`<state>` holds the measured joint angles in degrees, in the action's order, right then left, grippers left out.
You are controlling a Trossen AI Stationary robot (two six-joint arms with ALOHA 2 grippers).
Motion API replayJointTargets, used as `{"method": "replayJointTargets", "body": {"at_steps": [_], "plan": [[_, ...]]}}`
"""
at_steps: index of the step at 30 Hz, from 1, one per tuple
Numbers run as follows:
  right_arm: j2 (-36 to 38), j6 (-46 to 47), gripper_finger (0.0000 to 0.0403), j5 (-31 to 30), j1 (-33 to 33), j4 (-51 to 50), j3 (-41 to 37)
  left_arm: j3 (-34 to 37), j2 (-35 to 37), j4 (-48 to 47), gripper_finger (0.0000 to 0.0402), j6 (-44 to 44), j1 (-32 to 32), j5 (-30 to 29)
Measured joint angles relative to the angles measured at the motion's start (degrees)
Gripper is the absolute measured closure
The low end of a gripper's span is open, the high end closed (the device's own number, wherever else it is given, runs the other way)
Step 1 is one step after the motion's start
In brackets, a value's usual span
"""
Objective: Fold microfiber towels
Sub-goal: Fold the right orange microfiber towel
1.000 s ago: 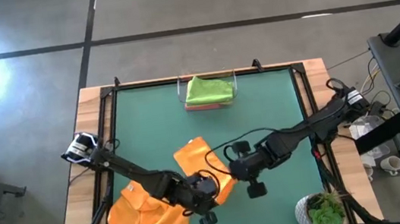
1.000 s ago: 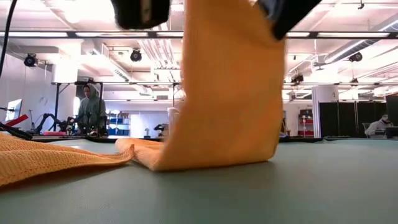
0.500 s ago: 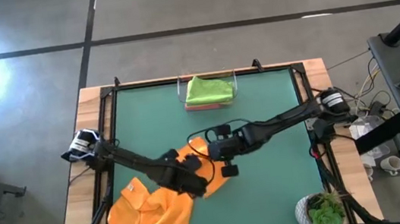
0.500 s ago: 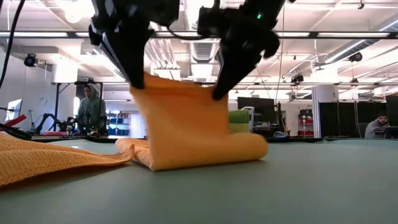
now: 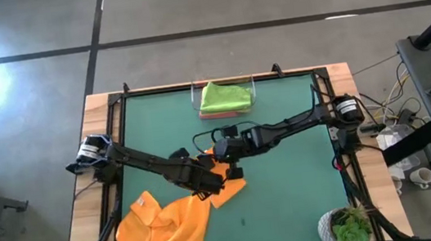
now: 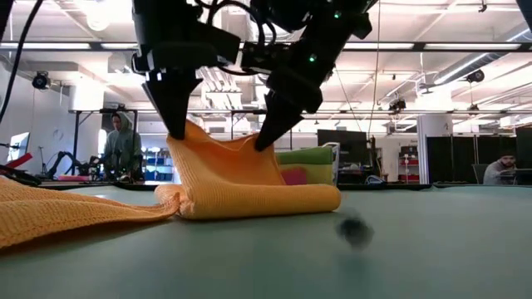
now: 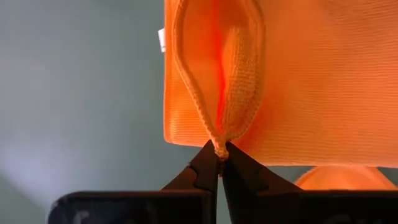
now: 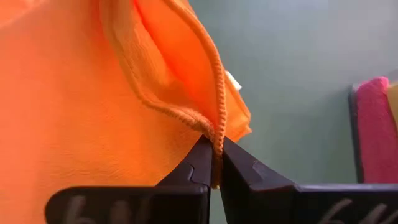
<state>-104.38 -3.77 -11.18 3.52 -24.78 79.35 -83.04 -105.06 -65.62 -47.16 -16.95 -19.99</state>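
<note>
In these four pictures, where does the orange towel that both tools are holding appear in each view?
High view: the held orange towel lies at table centre, partly under both arms.
Low view: it is left of centre, folded over, hanging from the left tool and right tool.
Left wrist view: it fills the upper right.
Right wrist view: it fills the left.
Shared landmark: the green table mat.
</note>
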Motion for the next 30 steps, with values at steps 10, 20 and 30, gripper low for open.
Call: {"method": "replayJointTargets", "body": {"at_steps": [10, 20, 30], "plan": [[0.0, -1.42, 0.0394, 0.04, -1.43, 0.12, -0.02, 1.01, 0.0, 0.01, 0.0402, 0.08, 1.23, 0.16], [0.0, -3.32, 0.0344, 0.11, -1.46, 2.77, -0.02, 1.06, 0.0, 0.01, 0.038, 2.46, 1.24, -0.2], [0.74, -2.14, 0.0277, -0.94, -2.7, 0.21, -0.05, 1.06, 0.0, -6.37, 0.028, 0.24, 1.84, -0.41]]}}
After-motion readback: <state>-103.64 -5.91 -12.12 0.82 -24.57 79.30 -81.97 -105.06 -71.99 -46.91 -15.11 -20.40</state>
